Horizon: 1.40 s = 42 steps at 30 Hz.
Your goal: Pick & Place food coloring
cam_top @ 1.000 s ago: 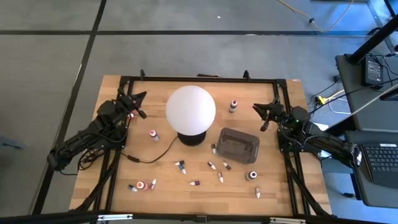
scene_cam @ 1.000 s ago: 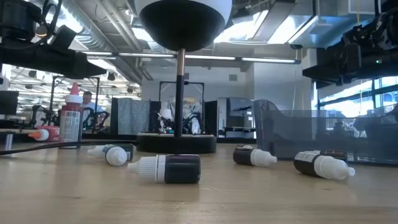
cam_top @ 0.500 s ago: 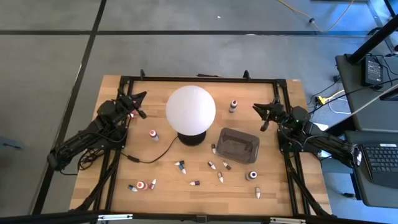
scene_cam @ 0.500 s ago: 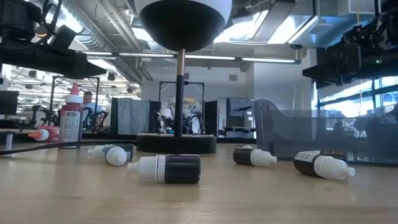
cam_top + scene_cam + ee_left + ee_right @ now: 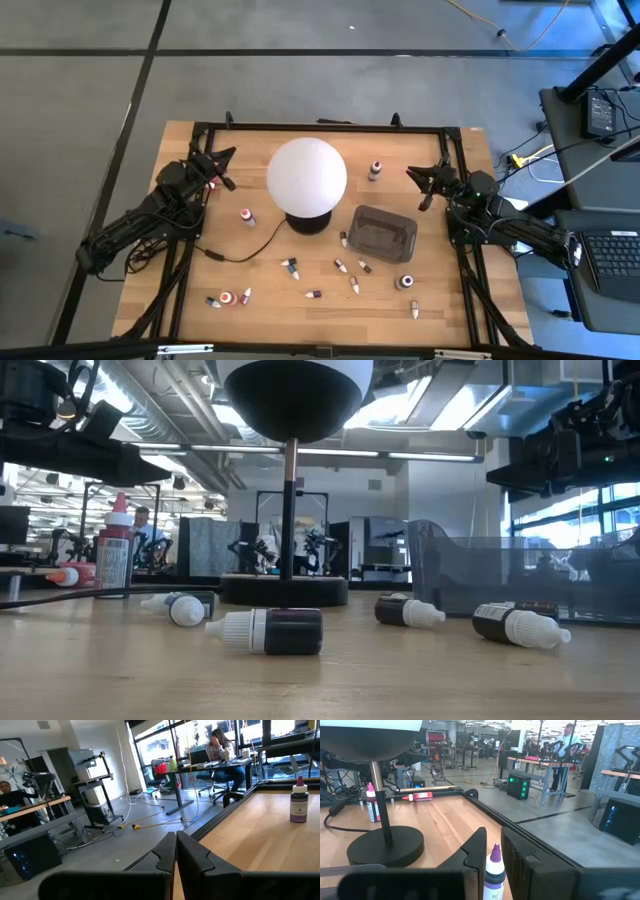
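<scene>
The left claw [image 5: 222, 168] hangs shut and the right claw [image 5: 423, 186] slightly open, both empty, well apart from the scattered food coloring bottles [image 5: 352, 283], which may roll if nudged.

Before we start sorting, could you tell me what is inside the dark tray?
The dark tray looks empty from above; no food coloring bottle shows inside it. Its tinted walls could hide little.

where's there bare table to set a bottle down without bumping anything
The table is bare along its far edge behind the globe lamp, and in the near right corner past the lone bottle. Another open patch lies between the upright purple bottle and the tray. It is crowded in front of the lamp and tray, where the bottles lie scattered.
</scene>
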Motion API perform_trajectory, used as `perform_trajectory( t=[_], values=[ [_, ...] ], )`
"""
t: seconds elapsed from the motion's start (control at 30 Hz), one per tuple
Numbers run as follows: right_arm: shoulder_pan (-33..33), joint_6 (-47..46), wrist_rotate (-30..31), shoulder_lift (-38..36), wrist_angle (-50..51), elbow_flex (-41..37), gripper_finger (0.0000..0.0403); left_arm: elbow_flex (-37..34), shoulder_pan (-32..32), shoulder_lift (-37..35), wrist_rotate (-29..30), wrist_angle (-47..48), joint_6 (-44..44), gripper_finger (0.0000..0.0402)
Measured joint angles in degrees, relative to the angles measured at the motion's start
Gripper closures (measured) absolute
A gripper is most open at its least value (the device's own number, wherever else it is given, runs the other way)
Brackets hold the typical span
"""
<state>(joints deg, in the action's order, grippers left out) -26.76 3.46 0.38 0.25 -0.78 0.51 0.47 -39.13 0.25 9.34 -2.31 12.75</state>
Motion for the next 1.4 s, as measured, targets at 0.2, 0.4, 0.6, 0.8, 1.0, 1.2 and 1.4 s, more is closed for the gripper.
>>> perform_trajectory(
  t=[0.2,0.4,0.6,0.8,1.0,1.2,1.4],
  values=[
    [-0.02,-0.02,-0.02,0.00,0.01,-0.01,0.0341,0.01,0.02,0.00,0.00,0.00,-0.01,0.0393],
    [-0.02,-0.02,-0.02,0.00,0.00,0.00,0.0341,0.00,0.02,0.00,0.00,0.00,0.00,0.0389],
    [0.00,-0.22,-0.02,0.00,0.00,-0.02,0.0341,0.02,0.02,0.00,0.00,-0.02,-0.01,0.0393],
    [0.00,-4.91,-0.02,-0.02,-0.73,0.00,0.0341,0.00,0.02,0.00,0.00,0.00,-0.02,0.0391],
    [0.00,-12.18,-0.02,-0.02,-1.18,0.00,0.0341,0.00,0.02,0.00,0.00,-0.01,-0.02,0.0391],
    [0.00,-13.55,-0.27,-0.02,-0.61,0.00,0.0340,0.00,0.00,0.00,1.01,-0.26,0.29,0.0392],
    [0.00,-13.68,-0.50,-0.02,-0.63,0.00,0.0308,0.00,0.00,0.00,1.99,-0.44,0.02,0.0389]
  ],
)
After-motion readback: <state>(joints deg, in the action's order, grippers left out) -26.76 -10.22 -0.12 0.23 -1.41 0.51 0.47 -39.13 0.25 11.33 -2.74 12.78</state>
